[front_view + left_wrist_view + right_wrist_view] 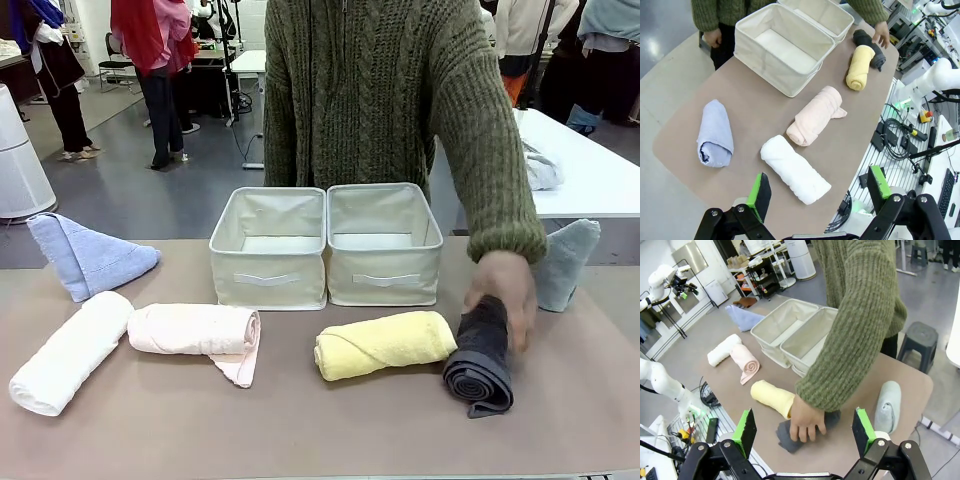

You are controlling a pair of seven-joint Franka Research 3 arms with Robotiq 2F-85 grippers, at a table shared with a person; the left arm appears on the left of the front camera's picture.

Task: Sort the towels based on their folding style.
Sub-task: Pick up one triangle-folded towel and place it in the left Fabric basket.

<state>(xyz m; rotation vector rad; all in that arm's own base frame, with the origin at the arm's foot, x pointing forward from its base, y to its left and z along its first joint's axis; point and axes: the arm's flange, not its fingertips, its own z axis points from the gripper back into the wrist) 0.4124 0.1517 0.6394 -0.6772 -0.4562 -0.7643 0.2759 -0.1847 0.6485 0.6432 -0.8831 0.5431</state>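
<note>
Nothing had been sorted yet, as far as could be seen. The two cream fabric bins [267,250] stood side by side at the far middle of the worktop [300,440], and both were empty, with bare bottoms.

All six towels lay on the worktop outside the bins. The light blue cone towel [90,257] was off to the robot's left of the bins. The white roll [68,352] lay nearer the robot than that, also to the left. The pink roll [195,332] lay just in front of the left bin, with one loose corner trailing out. The yellow roll [385,343] lay in front of the right bin. The dark grey roll [482,360] was beside it, to the right. The grey-teal cone towel [565,262] stood to the right of the bins, near the worktop's edge.

The person's hand [505,290] rested on the dark grey roll, apparently placing or adjusting it. The layout may therefore not have been final.

The left gripper [819,190] hovered over the near edge, above the white roll, with its fingers spread and empty. The right gripper [804,420] hung above the dark grey roll and the person's hand, its fingers also apart and holding nothing.

In my judgement the whole job remained: four rolls to one bin and two cones to the other.
</note>
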